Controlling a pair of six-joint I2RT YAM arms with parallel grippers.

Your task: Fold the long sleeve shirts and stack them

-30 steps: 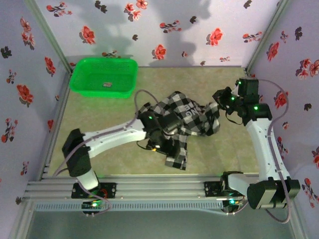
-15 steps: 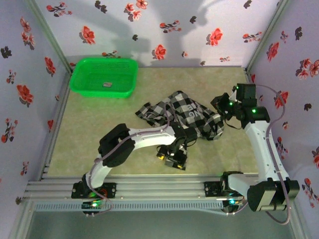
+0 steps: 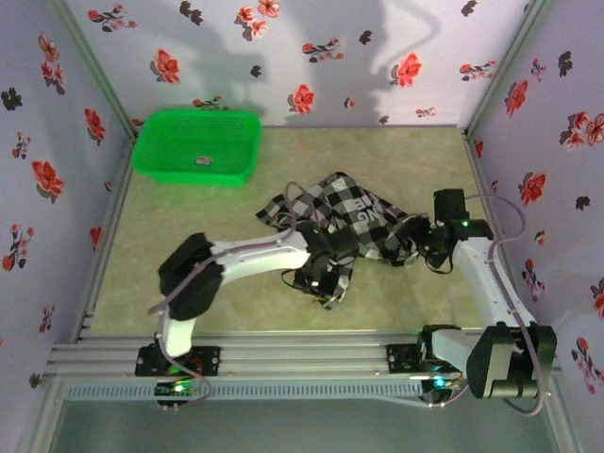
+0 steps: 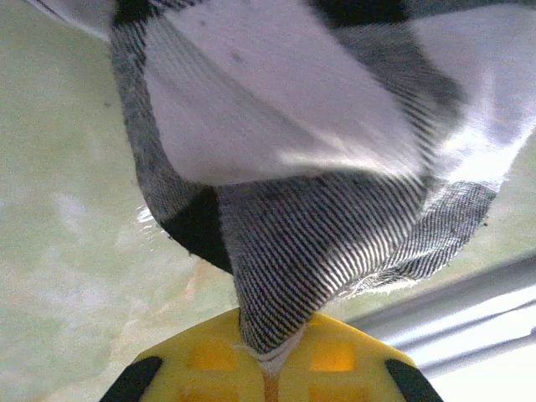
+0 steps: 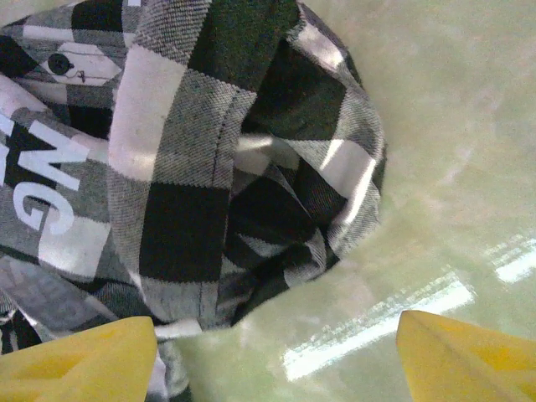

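1. Top view. The long sleeve shirt (image 3: 351, 219), b/w checked, lay as a crumpled heap on the table (image 3: 170, 226). It was well apart from the green basket (image 3: 196, 116), to the basket's right and nearer the arm bases. No flat panel, no fold and no stack were visible.
2. Top view, cont. The left gripper (image 3: 326, 283) sat at the heap's edge farthest from the basket on the bases' side, with a strip of cloth trailing by it. The right gripper (image 3: 415, 243) sat at the heap's end farthest right of the basket.
3. Left wrist view. The left gripper (image 4: 268, 368) had its yellow jaws pinched together on a tapering tip of the shirt (image 4: 293, 151). The cloth was lifted off the table (image 4: 67, 209).
4. Right wrist view. The right gripper (image 5: 272, 360) had its jaws spread wide and held nothing. A bunched lobe of the shirt (image 5: 184, 167), with white lettering (image 5: 33, 184) at its side, lay just ahead on the table (image 5: 435, 126).
5. Progress (est.). Early stage: one corner was secured. Still to do are a second grip, spreading flat, folding sleeves and body, then stacking.
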